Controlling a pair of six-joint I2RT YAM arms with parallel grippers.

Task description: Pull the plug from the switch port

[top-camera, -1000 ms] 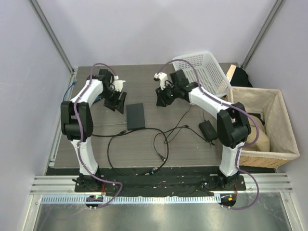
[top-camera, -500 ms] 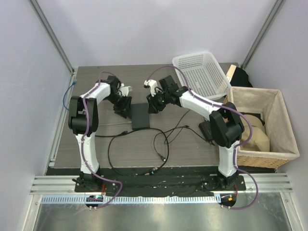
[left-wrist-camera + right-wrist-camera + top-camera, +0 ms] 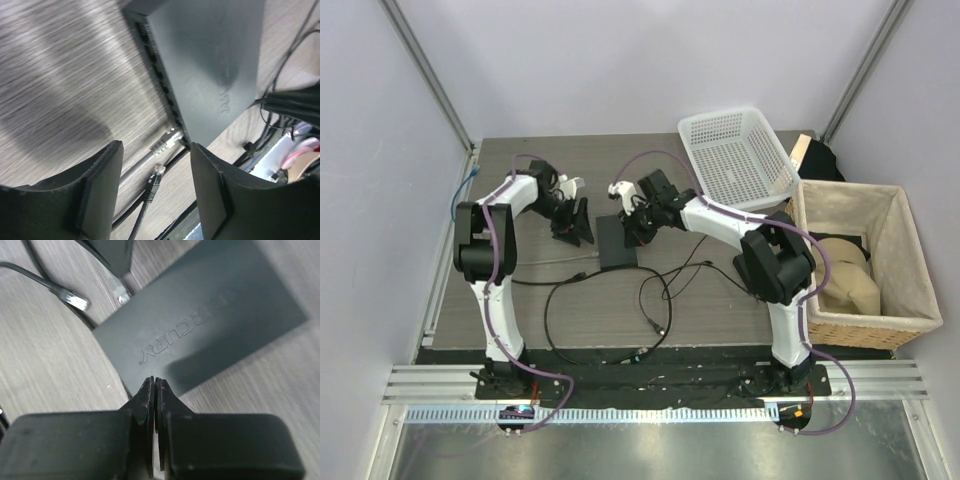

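My left gripper point(image 3: 155, 149) is part open with nothing in it; its fingers point(image 3: 100, 192) stand either side of the plug point(image 3: 165, 141) without touching it; the plug lies low on the table point(image 3: 60, 75), its grey cable running back toward me between the fingers, its tip at the end port point(image 3: 180, 136) of the row along the switch point(image 3: 210, 55) edge, near the corner; how deep it sits in there I cannot tell; a loose plug point(image 3: 156, 174), black, lies on the table just beside that cable, apart from the switch; the switch is flat on the table in the middle, between my two grippers, its port edge facing my left one; my right gripper point(image 3: 154, 382) is closed finger to finger with only a thin line between the pads and nothing held; its tips hang over the switch edge opposite the ports, beside the raised lettering on the lid; whether they touch the lid I cannot tell; black cables loop on the table nearer my bases, and a white basket point(image 3: 735, 155) sits at the far right, well apart from the switch
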